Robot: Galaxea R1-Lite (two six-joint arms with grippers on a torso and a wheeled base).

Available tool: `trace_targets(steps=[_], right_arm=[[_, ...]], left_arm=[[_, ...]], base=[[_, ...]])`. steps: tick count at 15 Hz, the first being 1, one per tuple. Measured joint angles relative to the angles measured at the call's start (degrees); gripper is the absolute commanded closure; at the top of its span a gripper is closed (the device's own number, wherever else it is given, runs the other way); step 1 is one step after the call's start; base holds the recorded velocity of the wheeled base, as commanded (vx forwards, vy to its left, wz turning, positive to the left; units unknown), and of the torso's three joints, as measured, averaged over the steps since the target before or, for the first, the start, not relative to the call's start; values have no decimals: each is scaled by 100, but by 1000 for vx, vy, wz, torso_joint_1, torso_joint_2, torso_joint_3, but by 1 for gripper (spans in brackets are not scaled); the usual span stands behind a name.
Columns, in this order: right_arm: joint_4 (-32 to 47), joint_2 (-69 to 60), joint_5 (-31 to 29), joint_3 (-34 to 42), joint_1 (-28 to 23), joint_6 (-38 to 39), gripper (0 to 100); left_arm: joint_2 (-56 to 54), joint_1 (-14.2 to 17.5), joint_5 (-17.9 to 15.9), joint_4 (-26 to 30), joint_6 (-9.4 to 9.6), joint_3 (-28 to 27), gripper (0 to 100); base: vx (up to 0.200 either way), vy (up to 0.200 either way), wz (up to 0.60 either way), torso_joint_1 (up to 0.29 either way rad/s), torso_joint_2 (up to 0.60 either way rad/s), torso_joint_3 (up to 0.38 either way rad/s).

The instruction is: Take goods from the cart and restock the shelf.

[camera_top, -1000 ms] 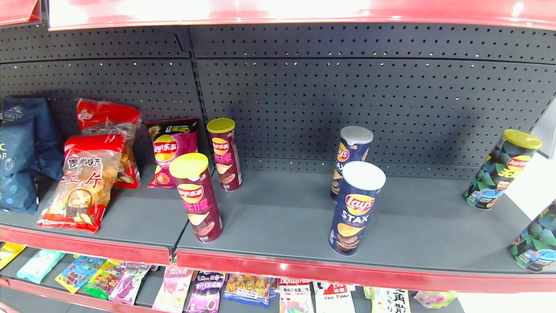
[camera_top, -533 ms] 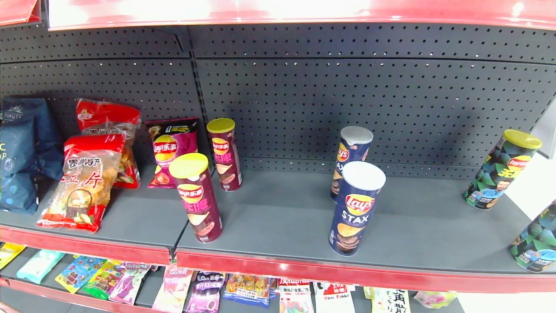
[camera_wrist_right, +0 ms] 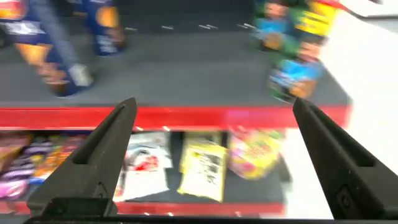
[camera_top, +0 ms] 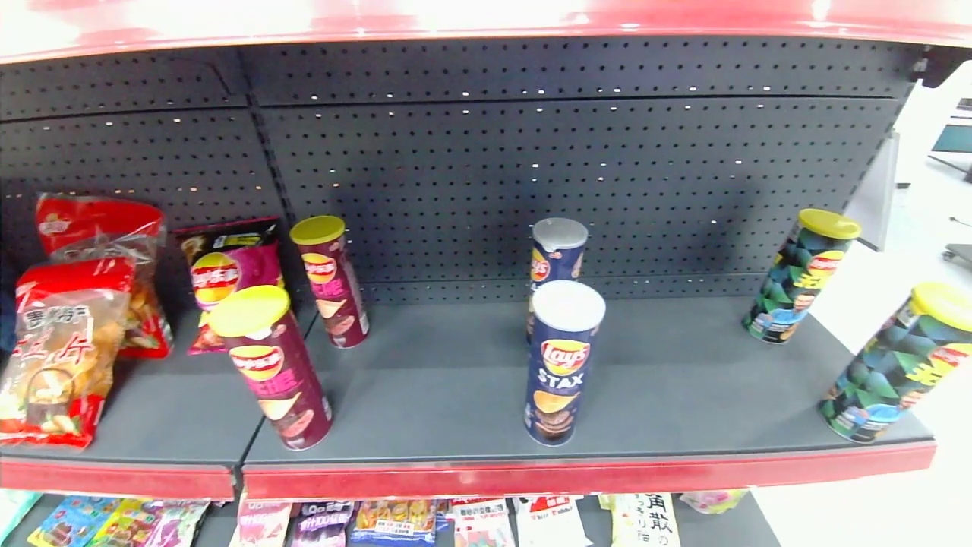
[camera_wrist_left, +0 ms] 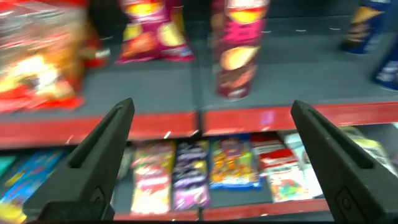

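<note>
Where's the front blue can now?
Head view: the front blue can stands upright at the middle of the shelf, near its red front lip, just before the rear blue can.

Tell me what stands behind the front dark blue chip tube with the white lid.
A second dark blue chip tube with a grey lid, near the perforated dark metal back panel. The white-lidded front tube covers its lower part; its base cannot be seen.

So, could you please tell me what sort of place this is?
Probably a shop's snack aisle, or a mock-up of one: a grey shelf with a pegboard back, a navy chip can and a maroon chip can standing on it, snack packets on the tier below.
</note>
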Motion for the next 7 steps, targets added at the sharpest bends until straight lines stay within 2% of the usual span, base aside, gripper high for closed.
trace_targets(steps=[7], right_arm=[[9,0,0,0,0,-24,0]], left_arm=[[0,-2,-2,-2,0,0,0]], base=[[0,0,0,0,0,0]])
